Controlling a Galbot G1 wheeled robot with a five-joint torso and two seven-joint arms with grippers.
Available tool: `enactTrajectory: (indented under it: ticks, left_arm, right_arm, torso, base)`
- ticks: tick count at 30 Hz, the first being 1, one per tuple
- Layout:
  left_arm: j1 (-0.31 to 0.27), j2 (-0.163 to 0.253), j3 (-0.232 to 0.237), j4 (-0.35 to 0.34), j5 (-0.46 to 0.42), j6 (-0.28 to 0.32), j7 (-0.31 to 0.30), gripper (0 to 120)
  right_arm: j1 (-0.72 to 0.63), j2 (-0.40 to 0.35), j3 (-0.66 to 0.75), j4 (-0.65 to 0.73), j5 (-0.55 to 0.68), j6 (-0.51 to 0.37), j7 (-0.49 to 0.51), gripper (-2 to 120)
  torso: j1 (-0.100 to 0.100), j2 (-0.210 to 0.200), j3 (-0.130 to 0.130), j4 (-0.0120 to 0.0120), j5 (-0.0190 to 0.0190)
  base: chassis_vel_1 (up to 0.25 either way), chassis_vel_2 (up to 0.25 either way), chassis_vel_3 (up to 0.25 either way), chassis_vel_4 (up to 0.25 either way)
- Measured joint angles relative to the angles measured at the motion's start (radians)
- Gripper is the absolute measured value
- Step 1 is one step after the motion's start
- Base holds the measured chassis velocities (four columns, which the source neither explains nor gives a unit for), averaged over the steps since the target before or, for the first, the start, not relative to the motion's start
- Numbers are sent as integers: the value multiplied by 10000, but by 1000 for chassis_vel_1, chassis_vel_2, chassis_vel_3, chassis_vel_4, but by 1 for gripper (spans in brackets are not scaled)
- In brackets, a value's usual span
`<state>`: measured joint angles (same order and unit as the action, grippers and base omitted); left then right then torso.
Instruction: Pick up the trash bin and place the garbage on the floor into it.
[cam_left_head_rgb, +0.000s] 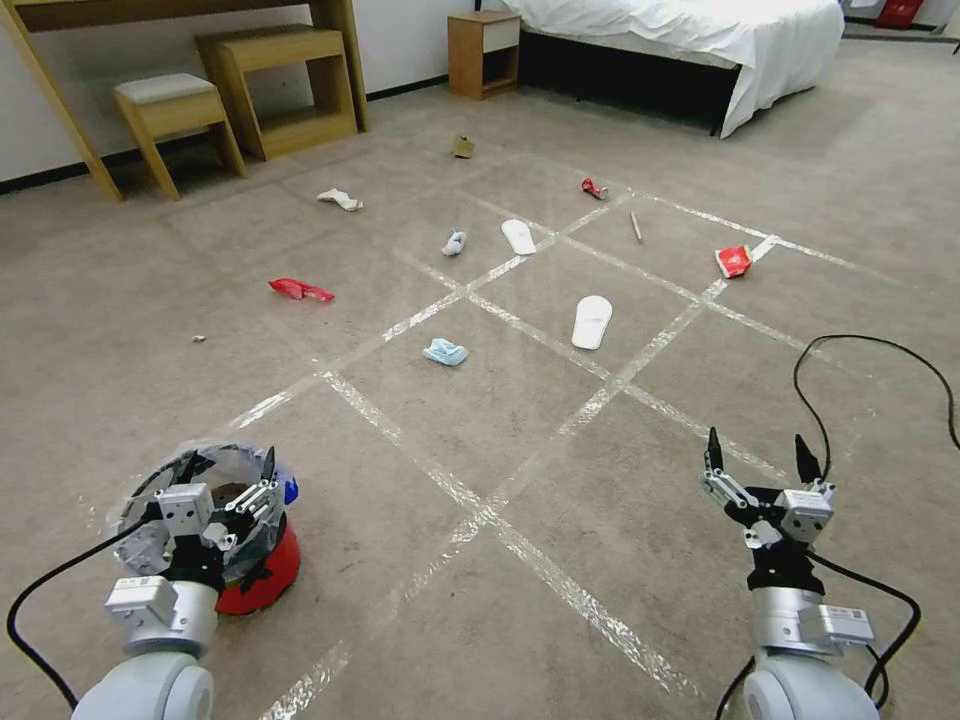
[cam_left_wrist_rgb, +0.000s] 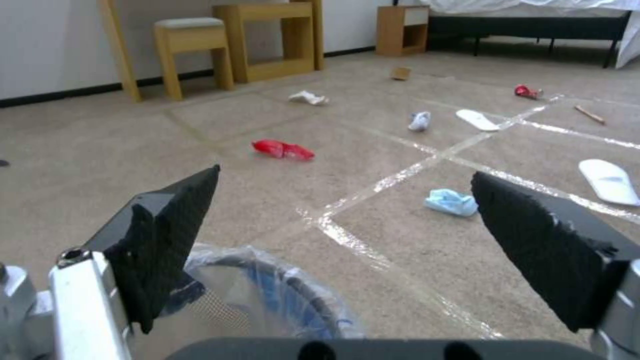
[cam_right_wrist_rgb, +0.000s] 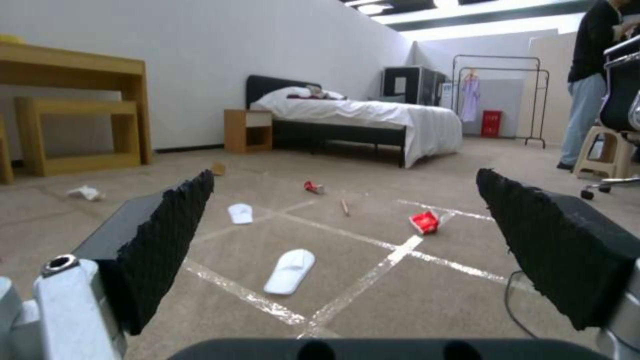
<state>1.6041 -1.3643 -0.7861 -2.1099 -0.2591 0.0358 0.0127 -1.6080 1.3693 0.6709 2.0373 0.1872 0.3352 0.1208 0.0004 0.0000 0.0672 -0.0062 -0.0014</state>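
The trash bin stands on the floor at my near left, red with its clear printed liner puffed around the rim. My left gripper hangs right over its mouth with the jaws spread wide and released; from my left wrist camera the liner rim sits just below and between the two black pads, one pad close above the rim, though I cannot tell whether it touches the plastic. My right gripper hovers above bare carpet at my near right, jaws also spread and holding nothing, a black cable looping over the floor just beside it.

The garbage lies well ahead across the taped grid. Nearest are a blue tissue wad and a white slipper. Left of those lies a red wrapper. Farther out lie a second slipper, a white-and-blue wad, a white wad, a thin stick, a red packet, the red can and a cardboard scrap. Nothing stands between the bin and the litter. Behind are a wooden stool, a nightstand and the bed.
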Motion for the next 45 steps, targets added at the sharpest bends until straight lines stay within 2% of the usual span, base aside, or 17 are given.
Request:
enactTrajectory:
  ticks: [4, 6, 7, 8, 10, 11, 12, 15, 16, 19, 20, 21, 23, 24, 27, 32, 45]
  left_arm:
    - [71, 325, -92, -118, -307, 373, -367, 100]
    - [159, 653, -191, -195, -807, 762, -666, 100]
    - [251, 1032, -332, -245, -1353, 1170, -878, 100]
    - [251, 1032, -332, -245, -1353, 1170, -878, 100]
    - [297, 1458, -462, -250, -2007, 1570, -1234, 100]
    - [314, 1818, -550, -257, -2659, 1971, -1666, 100]
    - [314, 1818, -550, -257, -2659, 1971, -1666, 100]
    - [273, 2863, -828, -117, -5245, 3451, -3271, 100]
    - [273, 2863, -828, -117, -5245, 3451, -3271, 100]
    - [207, 3522, -1101, 319, -6329, 4230, -3742, 100]
    - [207, 3522, -1101, 319, -6329, 4230, -3742, 100]
    - [171, 3856, -1158, 579, -6896, 4535, -3967, 100]
    - [89, 4302, -1204, 977, -7464, 4868, -4183, 100]
    - [89, 4302, -1204, 977, -7464, 4868, -4183, 100]
    - [-77, 4962, -1201, 1679, -7986, 5128, -4182, 99]
    - [-284, 5224, -1100, 2212, -8446, 5220, -4121, 99]
    - [-734, 5210, -744, 3730, -8650, 5176, -3880, 98]
  right_arm:
    - [11, 29, -13, -161, -39, 27, 0, 100]
    - [23, 29, -11, -260, -45, 49, 3, 100]
    - [47, 30, 0, -341, -48, 73, 8, 100]
    - [47, 30, 0, -341, -48, 73, 8, 100]
    - [66, 35, 18, -424, -51, 95, 17, 100]
    - [70, 51, 44, -464, -56, 109, 25, 100]
    - [70, 51, 44, -464, -56, 109, 25, 100]
    - [31, 123, 134, -485, -85, 148, 48, 100]
    - [31, 123, 134, -485, -85, 148, 48, 100]
    - [-4, 138, 194, -484, -87, 171, 63, 100]
    - [-4, 138, 194, -484, -87, 171, 63, 100]
    - [-25, 137, 225, -484, -87, 186, 70, 100]
    - [-57, 131, 279, -484, -85, 218, 79, 100]
    - [-57, 131, 279, -484, -85, 218, 79, 100]
    - [-121, 143, 323, -484, -88, 271, 84, 100]
    - [-167, 170, 330, -483, -115, 302, 88, 100]
    - [-186, 190, 340, -541, -188, 367, 117, 100]
  torso:
    - [0, 0, 0, 0, 0]
    - [0, 0, 0, 0, -1]
    - [0, 0, 0, 1, -1]
    - [0, 0, 0, 1, -1]
    - [0, 0, 0, 1, -2]
    - [0, 0, 0, 1, -1]
    - [0, 0, 0, 1, -1]
    - [0, 0, 0, 0, -2]
    - [0, 0, 0, 0, -2]
    - [0, 0, 0, 1, -2]
    - [0, 0, 0, 1, -2]
    - [0, 0, 0, 1, -4]
    - [0, -1, 0, 0, -2]
    - [0, -1, 0, 0, -2]
    - [0, 0, 0, 0, -1]
    - [0, 0, 0, 0, -2]
    - [0, 0, 0, 0, 0]
  base:
    - [0, 0, 0, 0]
    - [0, 0, 0, 0]
    - [0, 0, 0, 0]
    - [0, 0, 0, 0]
    - [0, 0, 0, 0]
    - [0, 0, 0, 0]
    - [0, 0, 0, 0]
    - [0, 0, 0, 0]
    - [0, 0, 0, 0]
    - [0, 0, 0, 0]
    - [0, 0, 0, 0]
    - [0, 0, 0, 0]
    - [0, 0, 0, 0]
    - [0, 0, 0, 0]
    - [0, 0, 0, 0]
    - [0, 0, 0, 0]
    - [0, 0, 0, 0]
